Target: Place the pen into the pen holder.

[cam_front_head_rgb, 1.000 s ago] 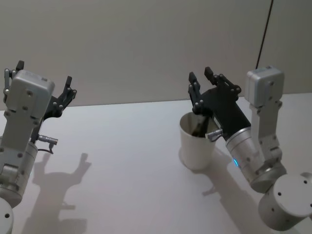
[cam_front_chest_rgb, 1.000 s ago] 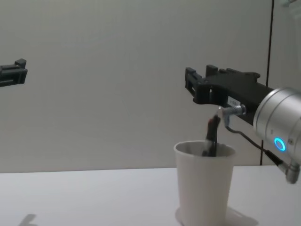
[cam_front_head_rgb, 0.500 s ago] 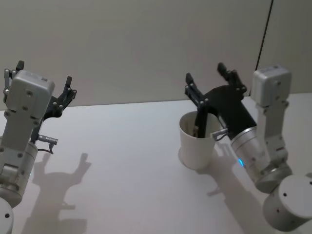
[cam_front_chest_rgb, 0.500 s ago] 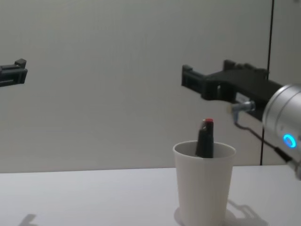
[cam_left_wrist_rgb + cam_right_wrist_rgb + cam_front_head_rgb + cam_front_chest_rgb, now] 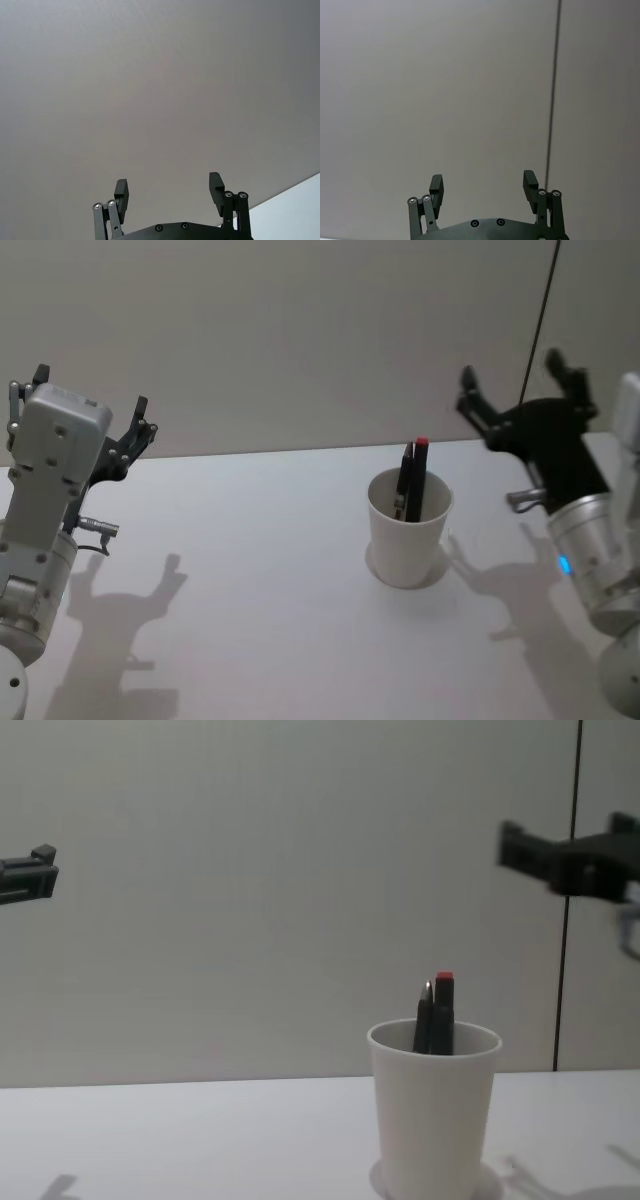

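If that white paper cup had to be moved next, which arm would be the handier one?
The right arm, probably. Its open pincer hangs just to the right of the white paper cup holding the black pen with a red tip, while the open left pincer sits far across the white table.

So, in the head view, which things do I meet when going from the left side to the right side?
Left gripper, open → pen holder with the pen standing in it → right gripper, open, raised beside the cup.
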{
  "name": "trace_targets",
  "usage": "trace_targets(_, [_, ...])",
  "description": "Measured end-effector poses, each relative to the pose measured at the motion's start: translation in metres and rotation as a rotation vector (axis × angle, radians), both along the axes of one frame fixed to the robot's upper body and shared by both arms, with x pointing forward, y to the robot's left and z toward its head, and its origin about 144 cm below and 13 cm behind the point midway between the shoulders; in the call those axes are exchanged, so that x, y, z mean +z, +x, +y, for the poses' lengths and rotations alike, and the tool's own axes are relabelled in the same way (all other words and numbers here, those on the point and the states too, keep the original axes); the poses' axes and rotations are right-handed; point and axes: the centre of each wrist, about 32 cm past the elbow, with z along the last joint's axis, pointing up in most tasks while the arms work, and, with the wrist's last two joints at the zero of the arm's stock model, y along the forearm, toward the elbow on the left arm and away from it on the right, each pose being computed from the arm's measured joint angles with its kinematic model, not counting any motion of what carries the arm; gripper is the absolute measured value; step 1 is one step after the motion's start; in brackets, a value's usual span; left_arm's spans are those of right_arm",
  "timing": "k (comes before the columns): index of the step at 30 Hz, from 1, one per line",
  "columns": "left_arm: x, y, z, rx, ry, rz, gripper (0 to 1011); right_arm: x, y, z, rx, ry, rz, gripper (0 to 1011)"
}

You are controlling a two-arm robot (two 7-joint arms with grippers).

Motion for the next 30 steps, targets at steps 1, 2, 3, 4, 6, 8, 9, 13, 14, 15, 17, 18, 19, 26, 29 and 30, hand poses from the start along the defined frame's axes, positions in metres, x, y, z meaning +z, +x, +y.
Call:
trace_targets(1, [0.0, 0.0, 0.0, 0.0, 0.0, 0.0, 1001, 0.0, -0.001, -0.002, -0.012, 0.004, -0.001, 1001])
trace_targets(2, [0.0, 0.0, 0.0, 0.0, 0.0, 0.0, 1001, 0.001, -0.002, -0.008, -0.034, 0.008, -0.004, 1001])
trace_targets(3, [0.0, 0.0, 0.0, 0.0, 0.0, 0.0, 1001, 0.001, -0.002, -0.01, -0.043, 0.012, -0.005, 1001])
trace_targets(4, [0.0, 0.0, 0.0, -0.001, -0.001, 0.0, 1001, 0.002, -0.003, -0.013, -0.055, 0.014, -0.006, 1001])
trace_targets(6, [-0.001, 0.001, -0.001, -0.006, -0.004, 0.003, 1001, 0.002, -0.005, -0.02, -0.089, 0.024, -0.009, 1001])
trace_targets(8, [-0.002, 0.004, -0.002, -0.018, -0.009, 0.008, 1001, 0.004, -0.007, -0.028, -0.124, 0.035, -0.012, 1001])
trace_targets(9, [-0.002, 0.004, -0.002, -0.018, -0.009, 0.008, 1001, 0.004, -0.007, -0.028, -0.124, 0.035, -0.012, 1001])
trace_targets(13, [-0.007, 0.011, -0.006, -0.056, -0.029, 0.026, 1001, 0.006, -0.01, -0.045, -0.193, 0.052, -0.018, 1001])
trace_targets(14, [-0.009, 0.013, -0.008, -0.066, -0.034, 0.031, 1001, 0.006, -0.01, -0.047, -0.204, 0.056, -0.018, 1001])
trace_targets(15, [-0.01, 0.015, -0.009, -0.076, -0.038, 0.036, 1001, 0.006, -0.011, -0.05, -0.216, 0.06, -0.019, 1001])
trace_targets(17, [-0.013, 0.02, -0.012, -0.102, -0.051, 0.047, 1001, 0.007, -0.012, -0.057, -0.247, 0.067, -0.022, 1001])
trace_targets(18, [-0.016, 0.023, -0.015, -0.123, -0.061, 0.055, 1001, 0.008, -0.013, -0.06, -0.26, 0.069, -0.023, 1001])
trace_targets(19, [-0.017, 0.025, -0.016, -0.132, -0.065, 0.059, 1001, 0.008, -0.013, -0.061, -0.268, 0.073, -0.024, 1001])
trace_targets(26, [-0.026, 0.041, -0.027, -0.22, -0.104, 0.094, 1001, 0.009, -0.013, -0.062, -0.272, 0.074, -0.025, 1001])
trace_targets(29, [-0.03, 0.048, -0.032, -0.259, -0.119, 0.11, 1001, 0.009, -0.013, -0.062, -0.272, 0.075, -0.025, 1001])
trace_targets(30, [-0.031, 0.05, -0.034, -0.268, -0.123, 0.113, 1001, 0.009, -0.013, -0.062, -0.271, 0.075, -0.025, 1001])
